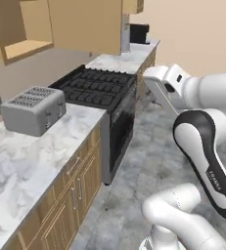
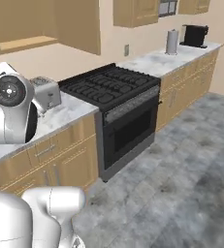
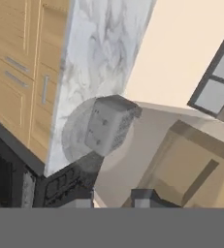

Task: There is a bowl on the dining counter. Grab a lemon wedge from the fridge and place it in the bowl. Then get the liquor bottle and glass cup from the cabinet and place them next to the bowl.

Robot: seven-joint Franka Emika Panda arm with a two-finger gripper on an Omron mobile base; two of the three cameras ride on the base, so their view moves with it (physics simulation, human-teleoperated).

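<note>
In the hand view my gripper [image 3: 113, 198] is shut on the glass cup [image 3: 74, 138], a translucent grey tumbler. I see it end-on as a pale disc rising from between the two dark fingertips [image 3: 145, 197]. The grey toaster shows through its wall. The cabinet [image 1: 24, 34] [image 2: 21, 29], light tan wood with a door open and a bare shelf, hangs over the kitchen counter, and its open box also appears in the hand view [image 3: 191, 167]. The bowl, dining counter, fridge, lemon wedge and liquor bottle are out of view.
A grey toaster [image 1: 33, 110] [image 2: 46, 92] stands on the marbled kitchen counter [image 1: 16, 166]. Beyond it is a black stove [image 1: 97, 88] [image 2: 111, 85]. A black coffee machine [image 2: 195, 35] and a paper towel roll [image 2: 171, 42] sit at the far end. Grey floor [image 2: 181, 169] lies open to the right.
</note>
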